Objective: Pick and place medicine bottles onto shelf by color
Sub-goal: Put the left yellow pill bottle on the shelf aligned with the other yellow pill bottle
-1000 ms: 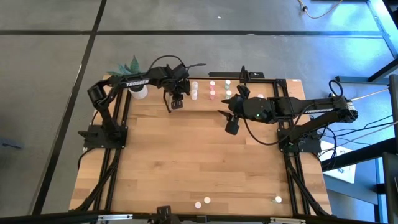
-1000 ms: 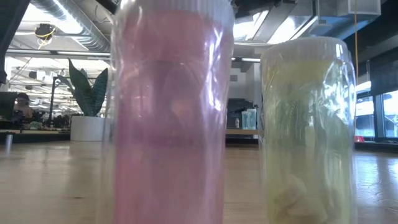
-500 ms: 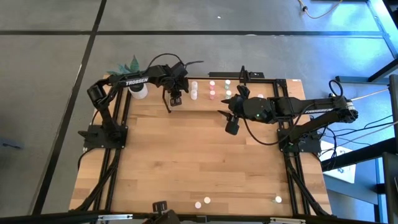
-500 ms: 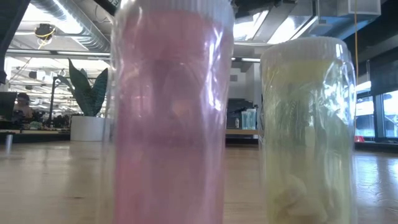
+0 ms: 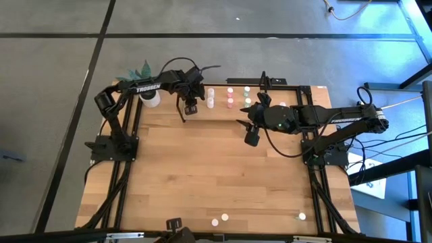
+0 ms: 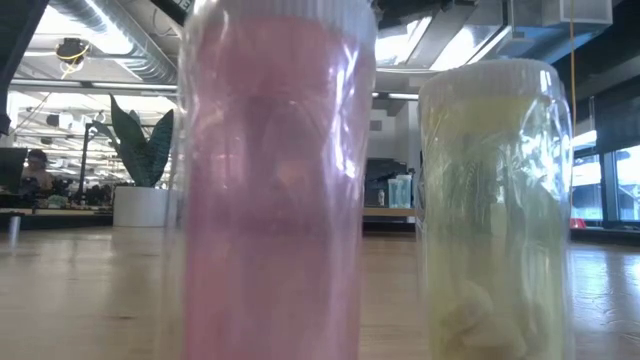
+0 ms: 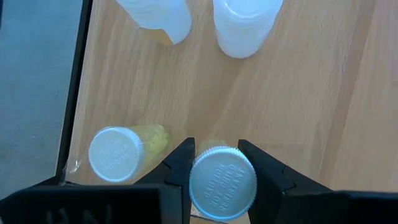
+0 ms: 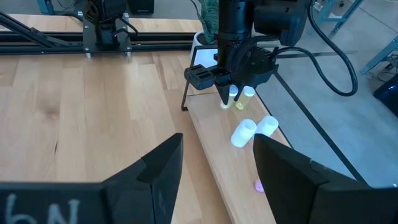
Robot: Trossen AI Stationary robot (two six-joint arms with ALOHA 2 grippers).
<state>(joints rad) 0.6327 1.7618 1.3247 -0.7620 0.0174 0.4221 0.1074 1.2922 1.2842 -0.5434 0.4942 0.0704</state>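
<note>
The shelf [image 5: 291, 95] stands along the table's far edge. My left gripper [image 5: 191, 108] hangs over its left end, pointing down, shut on a yellowish medicine bottle with a white cap [image 7: 222, 182]. A second yellowish bottle [image 7: 118, 153] stands right beside it, and two white bottles [image 7: 245, 22] stand farther along the board. Pink and greenish bottles [image 5: 230, 96] stand toward the shelf's middle. My right gripper [image 5: 251, 140] hovers open above the table's middle, holding nothing. Three bottles [image 5: 225, 217] stand near the table's front edge. My left gripper pinches the yellowish bottle at its white cap [image 7: 222, 155], one finger [image 7: 180, 163] on each side. The fingers come from above, pointing steeply down. The bottle stays upright; the cap hides its body, and whether its base rests on the shelf board I cannot tell.
A white plant pot [image 5: 151, 98] stands left of the shelf. A pink bottle [image 6: 275, 190] and a yellowish one [image 6: 495, 210] fill the low view. The shelf's black end frame [image 8: 185, 99] stands near my left gripper. Bare tabletop [image 5: 202, 175] lies between the arms.
</note>
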